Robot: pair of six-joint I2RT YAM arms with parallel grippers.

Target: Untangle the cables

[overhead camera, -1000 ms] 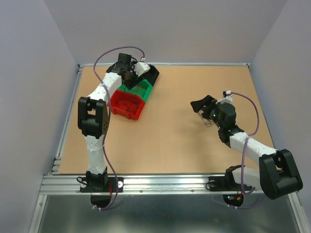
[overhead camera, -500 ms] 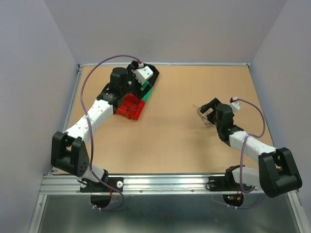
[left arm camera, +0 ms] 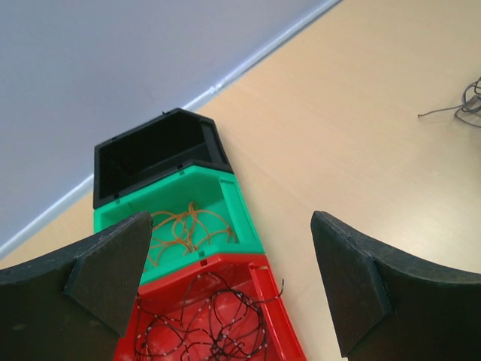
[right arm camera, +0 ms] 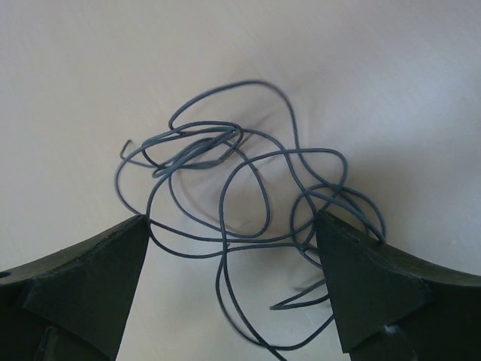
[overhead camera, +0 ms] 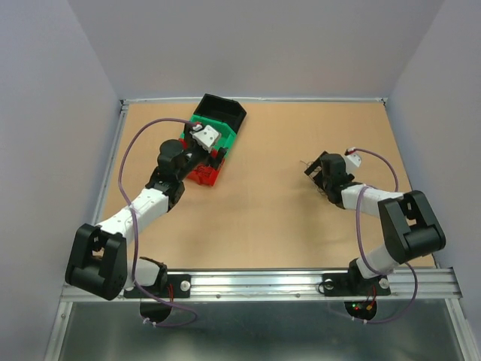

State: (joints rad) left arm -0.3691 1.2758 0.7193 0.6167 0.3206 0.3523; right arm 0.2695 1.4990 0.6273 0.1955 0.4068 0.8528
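Note:
The cables lie in three places. A dark grey cable [right arm camera: 240, 203] lies in a loose tangle on the table, and my right gripper [right arm camera: 233, 289] hangs open right over it, a finger at each side of the loops, gripping nothing. In the top view that gripper [overhead camera: 317, 171] covers most of the grey cable [overhead camera: 306, 164]. An orange cable [left arm camera: 188, 229] lies in the green bin [left arm camera: 244, 218]. A dark speckled cable [left arm camera: 214, 327] lies in the red bin [left arm camera: 282, 335]. My left gripper [left arm camera: 229, 282] is open and empty above the red bin.
The black bin [left arm camera: 154, 154] stands behind the green one; the three bins form a row running toward the back wall [overhead camera: 222, 109]. Left arm [overhead camera: 150, 199] stretches across the left side of the table. The grey cable [left arm camera: 466, 101] also shows far right in the left wrist view.
My left arm has pulled back from the far bins toward the red one, and its gripper has opened. The right gripper has come down low over the grey cable.

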